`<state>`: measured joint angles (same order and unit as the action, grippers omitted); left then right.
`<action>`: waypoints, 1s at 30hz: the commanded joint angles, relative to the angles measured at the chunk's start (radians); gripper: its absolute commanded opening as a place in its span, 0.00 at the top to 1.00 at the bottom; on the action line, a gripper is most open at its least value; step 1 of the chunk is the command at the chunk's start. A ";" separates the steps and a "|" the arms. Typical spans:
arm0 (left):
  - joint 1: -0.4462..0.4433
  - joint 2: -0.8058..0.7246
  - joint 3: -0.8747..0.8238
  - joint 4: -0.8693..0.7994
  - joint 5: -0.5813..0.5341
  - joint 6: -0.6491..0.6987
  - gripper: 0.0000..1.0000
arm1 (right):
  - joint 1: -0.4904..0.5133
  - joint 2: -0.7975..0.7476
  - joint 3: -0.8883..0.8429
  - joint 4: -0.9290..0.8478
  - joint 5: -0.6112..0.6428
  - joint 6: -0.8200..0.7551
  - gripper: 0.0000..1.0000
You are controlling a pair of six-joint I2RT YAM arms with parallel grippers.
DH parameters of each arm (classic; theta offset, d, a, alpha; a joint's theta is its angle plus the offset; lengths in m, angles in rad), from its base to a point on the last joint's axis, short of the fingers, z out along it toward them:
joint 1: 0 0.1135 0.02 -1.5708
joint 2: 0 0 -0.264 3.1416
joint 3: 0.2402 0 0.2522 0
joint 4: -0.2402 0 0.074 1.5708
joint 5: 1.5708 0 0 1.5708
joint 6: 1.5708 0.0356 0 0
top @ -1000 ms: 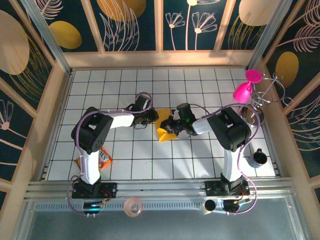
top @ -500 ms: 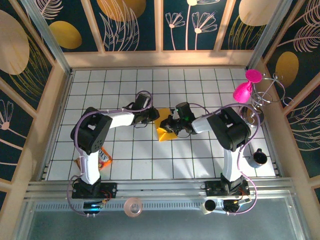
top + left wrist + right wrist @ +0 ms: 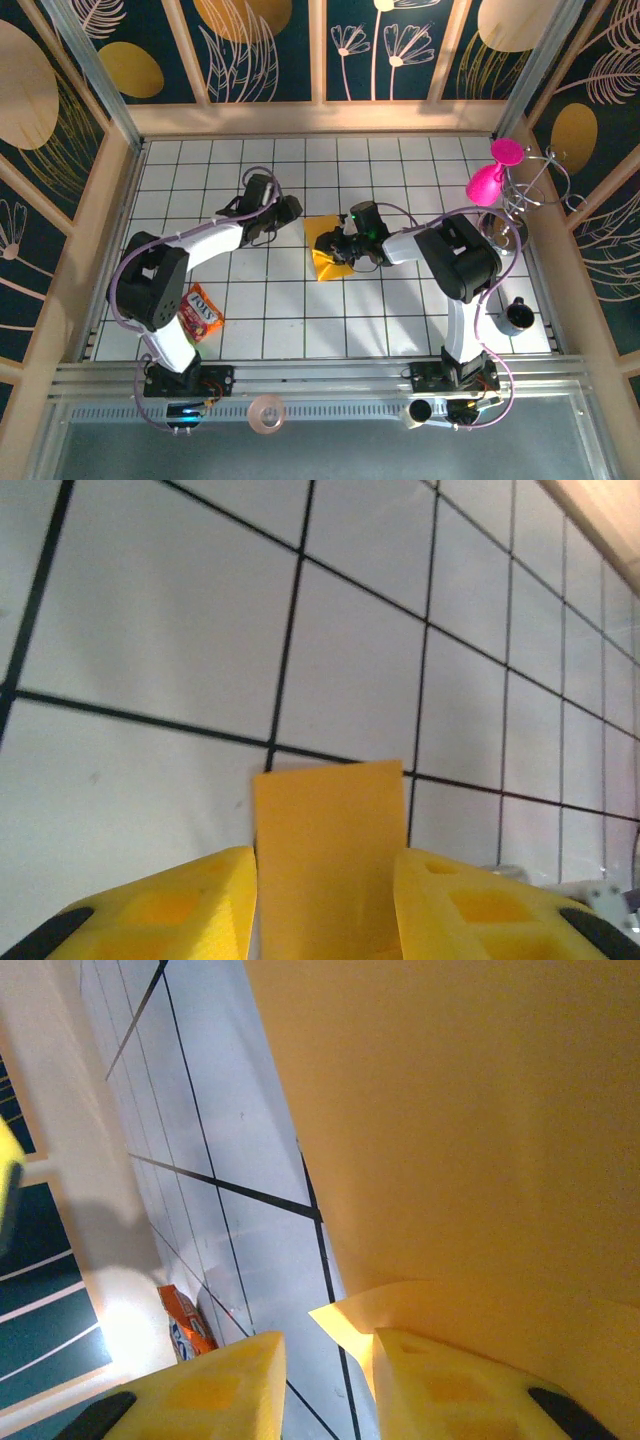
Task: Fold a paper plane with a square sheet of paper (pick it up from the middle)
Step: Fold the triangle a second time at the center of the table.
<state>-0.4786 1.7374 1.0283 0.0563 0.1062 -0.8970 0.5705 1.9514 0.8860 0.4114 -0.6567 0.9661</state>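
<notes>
The square sheet of paper (image 3: 326,250) is orange-yellow and lies partly folded on the white tiled floor at mid-table. My left gripper (image 3: 293,209) is a little up-left of the sheet and apart from it. In the left wrist view its yellow fingers (image 3: 180,905) stand open, and the paper (image 3: 330,830) shows through the gap. My right gripper (image 3: 340,247) is low over the sheet's right side. Its jaws (image 3: 330,1380) are open with bare tile between them. A lifted corner of the paper (image 3: 450,1110) rests against the right-hand finger (image 3: 450,1385).
An orange snack packet (image 3: 200,310) lies near the left arm's base, also seen in the right wrist view (image 3: 185,1325). A pink balloon-like figure (image 3: 490,175) on a wire stand is at the right wall, a dark cup (image 3: 520,315) at the right front, a tape roll (image 3: 266,412) on the front rail.
The left arm has drawn back left and away from the paper while its jaws opened, uncovering the snack packet. The right jaws have opened in place over the sheet.
</notes>
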 commanded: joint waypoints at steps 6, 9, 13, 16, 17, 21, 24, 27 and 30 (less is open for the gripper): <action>-0.003 -0.052 -0.108 0.040 0.067 -0.039 0.60 | -0.003 0.017 -0.018 -0.081 0.065 -0.024 0.66; -0.007 -0.051 -0.131 0.061 0.095 -0.049 0.67 | -0.003 0.017 -0.020 -0.095 0.076 -0.026 0.74; -0.031 -0.049 -0.149 0.074 0.107 -0.060 0.79 | -0.001 0.022 -0.017 -0.114 0.089 -0.030 0.88; -0.057 -0.040 -0.153 0.076 0.112 -0.067 0.86 | -0.001 0.029 -0.013 -0.129 0.095 -0.032 0.97; -0.069 -0.035 -0.154 0.075 0.115 -0.068 0.88 | 0.000 0.032 -0.012 -0.133 0.097 -0.033 0.99; -0.107 -0.030 -0.155 0.074 0.122 -0.074 0.94 | 0.002 0.041 -0.006 -0.140 0.097 -0.034 1.00; -0.132 0.012 -0.154 0.088 0.144 -0.080 0.99 | 0.004 0.048 -0.001 -0.147 0.098 -0.034 1.00; -0.147 0.028 -0.151 0.095 0.163 -0.081 1.00 | 0.004 0.052 0.001 -0.148 0.097 -0.032 1.00; -0.152 0.043 -0.147 0.097 0.169 -0.082 1.00 | 0.004 0.058 0.002 -0.146 0.096 -0.027 1.00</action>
<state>-0.6250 1.7599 0.8825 0.1310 0.2523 -0.9707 0.5705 1.9526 0.8886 0.3546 -0.6071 0.9421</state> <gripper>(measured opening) 0.044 0.048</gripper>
